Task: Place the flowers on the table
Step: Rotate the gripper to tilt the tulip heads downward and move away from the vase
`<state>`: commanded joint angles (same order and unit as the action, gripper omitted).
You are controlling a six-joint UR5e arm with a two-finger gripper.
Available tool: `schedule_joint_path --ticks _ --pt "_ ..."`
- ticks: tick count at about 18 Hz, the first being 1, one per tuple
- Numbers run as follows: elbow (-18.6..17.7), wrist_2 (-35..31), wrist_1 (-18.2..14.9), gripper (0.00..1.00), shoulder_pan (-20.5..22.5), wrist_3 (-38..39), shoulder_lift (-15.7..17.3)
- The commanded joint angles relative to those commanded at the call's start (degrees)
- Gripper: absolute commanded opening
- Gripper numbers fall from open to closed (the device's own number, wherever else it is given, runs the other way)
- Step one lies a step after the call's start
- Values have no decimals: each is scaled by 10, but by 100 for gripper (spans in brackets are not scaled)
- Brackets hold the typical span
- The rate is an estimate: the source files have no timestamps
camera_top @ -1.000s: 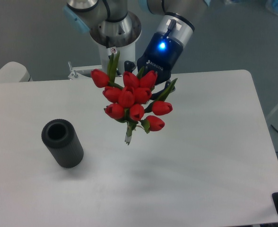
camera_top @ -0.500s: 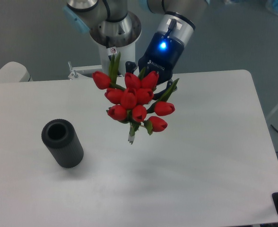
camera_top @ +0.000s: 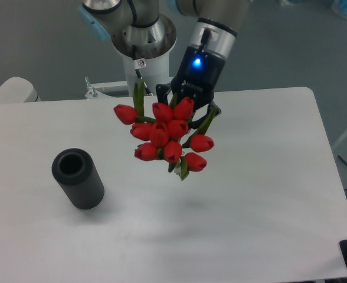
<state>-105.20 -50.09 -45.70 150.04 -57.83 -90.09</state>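
Note:
The flowers (camera_top: 164, 134), a bunch of red tulip buds on green stems, hang in the air above the middle of the white table (camera_top: 250, 194). The buds face the camera and hide most of the stems; only a short stem end shows below the bunch. My gripper (camera_top: 185, 106) sits right behind the buds, under the arm's blue light, shut on the flowers. Its fingertips are mostly hidden by the blooms. The bunch casts a faint shadow on the tabletop below and does not touch it.
A dark grey ribbed hollow cylinder (camera_top: 78, 178) stands on the left part of the table. The robot base (camera_top: 141, 41) rises at the table's far edge. A white rounded object (camera_top: 11, 89) is at the far left.
The gripper has turned and shifted slightly, tilting the bunch so that the stem end swung right. The flowers remain held in the air.

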Motion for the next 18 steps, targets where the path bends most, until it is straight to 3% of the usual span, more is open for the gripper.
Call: schedule_joint_path --ticks 7,18 --pt "8 -112 -1 21 -28 -18 8" --pt "-6 -290 -14 21 -55 -42 -37"
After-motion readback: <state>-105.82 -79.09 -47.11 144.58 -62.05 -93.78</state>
